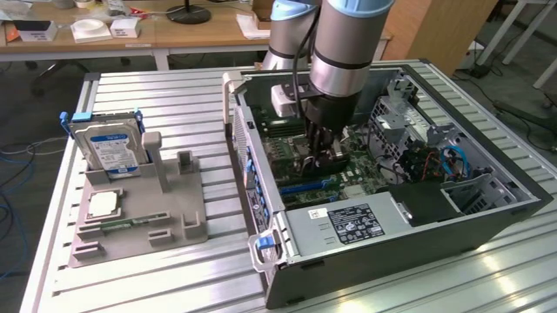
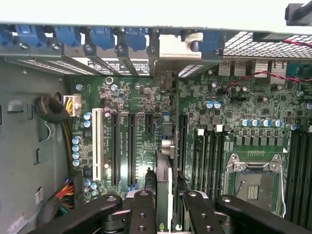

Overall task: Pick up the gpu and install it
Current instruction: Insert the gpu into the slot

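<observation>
Gripper point(image 2: 165, 204) part-closed on my thin green gpu card point(image 2: 164, 185), edge-on over black motherboard slot point(image 2: 182, 141); keep it square, press straight.

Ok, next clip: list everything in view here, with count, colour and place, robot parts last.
computer case: one, dark grey, open, on the exterior view's right.
motherboard: one, green, inside the case.
gpu: one, green card seen edge-on, between the pincer fingers above the slots.
power supply: one, silver with a black label, at the case's near end.
hard drive: one, silver with a blue-white label, upright in the holder.
parts holder: one, grey, on the exterior view's left.
arm: one, silver and blue, reaching into the case.
pincer: one, black, closed on the gpu.
</observation>
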Robot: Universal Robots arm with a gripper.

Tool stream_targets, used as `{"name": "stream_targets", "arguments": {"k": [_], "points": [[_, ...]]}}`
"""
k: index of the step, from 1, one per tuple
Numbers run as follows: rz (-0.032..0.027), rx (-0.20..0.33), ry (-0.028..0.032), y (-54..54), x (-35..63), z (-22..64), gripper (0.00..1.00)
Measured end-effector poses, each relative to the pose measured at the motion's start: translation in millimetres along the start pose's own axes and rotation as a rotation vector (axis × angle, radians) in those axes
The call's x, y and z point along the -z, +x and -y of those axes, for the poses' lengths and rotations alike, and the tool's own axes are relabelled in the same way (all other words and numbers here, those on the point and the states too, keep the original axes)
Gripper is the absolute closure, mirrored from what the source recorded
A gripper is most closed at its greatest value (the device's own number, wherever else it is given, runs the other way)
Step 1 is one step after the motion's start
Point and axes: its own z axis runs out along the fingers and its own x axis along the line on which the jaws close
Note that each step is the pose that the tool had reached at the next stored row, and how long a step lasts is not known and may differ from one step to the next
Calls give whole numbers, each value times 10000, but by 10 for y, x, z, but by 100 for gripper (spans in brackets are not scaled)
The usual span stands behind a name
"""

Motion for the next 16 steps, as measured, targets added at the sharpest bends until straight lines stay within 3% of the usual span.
{"name": "stream_targets", "arguments": {"k": [16], "points": [[0, -1, -1, 19, -123, -30, 74]]}}
